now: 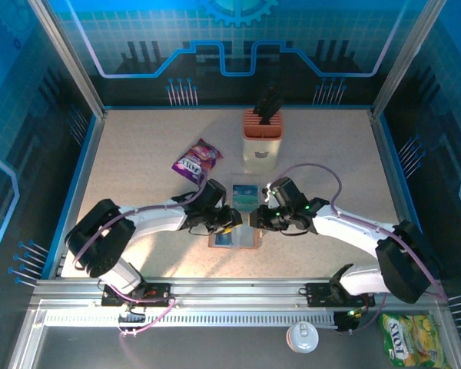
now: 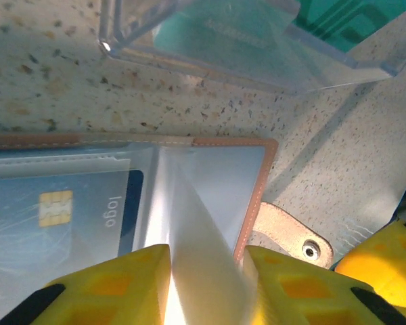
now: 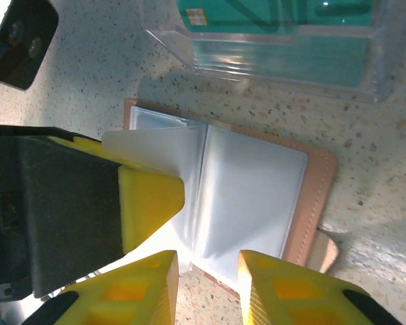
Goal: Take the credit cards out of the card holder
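Found brown leather bifold card holder (image 1: 234, 238) open at front-centre of speckled table (image 1: 138, 169), blue chip credit card (image 2: 68, 217) in its pocket; left gripper (image 2: 206, 271) narrowly parted astride clear sleeve leaf (image 2: 196, 223), right gripper (image 3: 208, 277) narrowly parted, empty, at rim; advised pinning rim, pinching card edge only.
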Robot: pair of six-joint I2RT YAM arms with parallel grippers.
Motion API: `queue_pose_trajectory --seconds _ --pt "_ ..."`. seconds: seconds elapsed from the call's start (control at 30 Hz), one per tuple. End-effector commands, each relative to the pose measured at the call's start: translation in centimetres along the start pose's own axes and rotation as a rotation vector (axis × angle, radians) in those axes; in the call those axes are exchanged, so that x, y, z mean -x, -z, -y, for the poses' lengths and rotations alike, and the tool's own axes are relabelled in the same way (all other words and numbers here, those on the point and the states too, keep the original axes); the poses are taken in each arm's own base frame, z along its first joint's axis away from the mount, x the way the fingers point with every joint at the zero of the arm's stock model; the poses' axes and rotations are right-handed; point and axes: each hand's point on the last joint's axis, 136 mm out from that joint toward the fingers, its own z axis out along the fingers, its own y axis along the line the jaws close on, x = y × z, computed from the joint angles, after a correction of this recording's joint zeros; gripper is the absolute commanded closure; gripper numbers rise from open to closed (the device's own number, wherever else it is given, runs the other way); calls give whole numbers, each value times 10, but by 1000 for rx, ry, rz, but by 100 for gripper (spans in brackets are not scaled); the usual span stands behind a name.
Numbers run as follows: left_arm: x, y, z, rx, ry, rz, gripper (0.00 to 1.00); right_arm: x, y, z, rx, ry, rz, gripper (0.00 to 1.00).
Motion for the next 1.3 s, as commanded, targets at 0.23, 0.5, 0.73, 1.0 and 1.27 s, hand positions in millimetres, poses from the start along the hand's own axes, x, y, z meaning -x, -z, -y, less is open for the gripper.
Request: queue_pose_trajectory --seconds 0.23,0.5,0.73,1.0,1.27 --pt "-4 -23 29 -37 -54 -61 58 -12 8 15 -27 -30 -7 69" --pt "-2 -30 35 -35 -64 -73 56 -15 11 17 -25 -40 2 68" --pt "-2 -29 34 -27 -72 -72 55 -16 9 13 -18 -34 -5 68" --pt "-2 -20 34 -42 -69 -60 56 -16 3 4 -12 -18 -16 68" --pt "5 -4 17 -29 -54 -22 56 -18 -8 -7 -18 2 -37 68"
